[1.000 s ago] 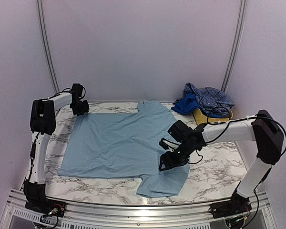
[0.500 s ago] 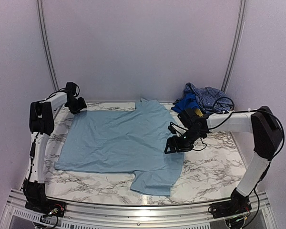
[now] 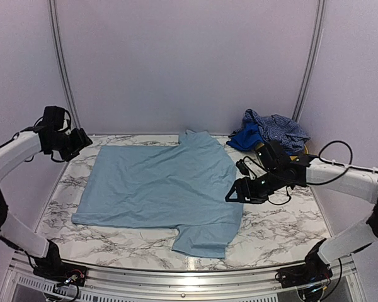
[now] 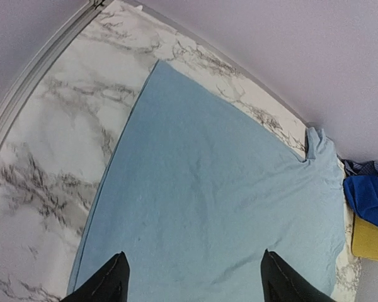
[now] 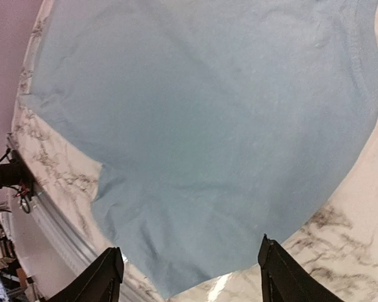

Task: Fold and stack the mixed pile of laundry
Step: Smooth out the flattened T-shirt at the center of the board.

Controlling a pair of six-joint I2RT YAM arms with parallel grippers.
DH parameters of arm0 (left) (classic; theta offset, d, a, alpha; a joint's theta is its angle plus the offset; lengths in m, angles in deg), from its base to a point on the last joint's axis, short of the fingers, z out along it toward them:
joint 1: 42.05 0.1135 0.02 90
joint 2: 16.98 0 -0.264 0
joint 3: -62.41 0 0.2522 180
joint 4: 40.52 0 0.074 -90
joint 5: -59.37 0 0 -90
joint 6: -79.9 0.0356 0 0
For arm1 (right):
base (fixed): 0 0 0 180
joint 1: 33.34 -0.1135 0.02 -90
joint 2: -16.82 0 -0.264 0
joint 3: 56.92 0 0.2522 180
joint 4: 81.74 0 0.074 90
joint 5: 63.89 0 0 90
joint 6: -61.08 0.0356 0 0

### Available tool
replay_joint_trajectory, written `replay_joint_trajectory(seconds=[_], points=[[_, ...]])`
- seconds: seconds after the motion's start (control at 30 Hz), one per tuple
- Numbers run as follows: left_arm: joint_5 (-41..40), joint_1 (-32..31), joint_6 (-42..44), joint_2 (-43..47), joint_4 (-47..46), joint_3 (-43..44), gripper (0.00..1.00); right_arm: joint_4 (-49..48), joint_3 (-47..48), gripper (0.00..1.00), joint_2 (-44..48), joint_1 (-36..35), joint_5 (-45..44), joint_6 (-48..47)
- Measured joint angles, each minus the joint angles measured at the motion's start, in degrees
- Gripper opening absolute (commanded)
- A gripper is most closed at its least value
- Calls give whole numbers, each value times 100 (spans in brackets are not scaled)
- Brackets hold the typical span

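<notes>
T-shirt (image 3: pixel 157 185) untouched — left gripper (image 4: pixel 192 274), right gripper (image 5: pixel 189 261) agape, empty.

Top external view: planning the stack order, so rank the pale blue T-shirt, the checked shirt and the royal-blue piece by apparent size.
1. pale blue T-shirt, spread flat.
2. checked shirt, bunched.
3. royal-blue piece, partly covered by the checked shirt, so its full size is unclear.

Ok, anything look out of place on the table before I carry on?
Nothing spilled or damaged. The T-shirt lies flat, but its far sleeve looks bunched small while the near sleeve lies spread. The other clothes are heaped over the yellow basket in the far right corner.
</notes>
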Motion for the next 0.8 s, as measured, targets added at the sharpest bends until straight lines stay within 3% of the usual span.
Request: replay_joint_trajectory(seconds=[0.13, 0.3, 0.53, 0.8], points=[[149, -2, -483, 1373, 48, -1565, 77, -107, -671, 69, 887, -525, 138, 874], [210, -17, -1014, 2577, 492, -2675, 77, -385, -1816, 68, 1381, -1130, 197, 2127], [203, -17, -1716, 3709, 767, -3405, 88, -1174, -2479, 62, 1526, -1384, 175, 3399], [94, -17, -2339, 3832, 992, -3641, 93, -2234, -2839, 55, 1261, -1674, 105, 4524]])
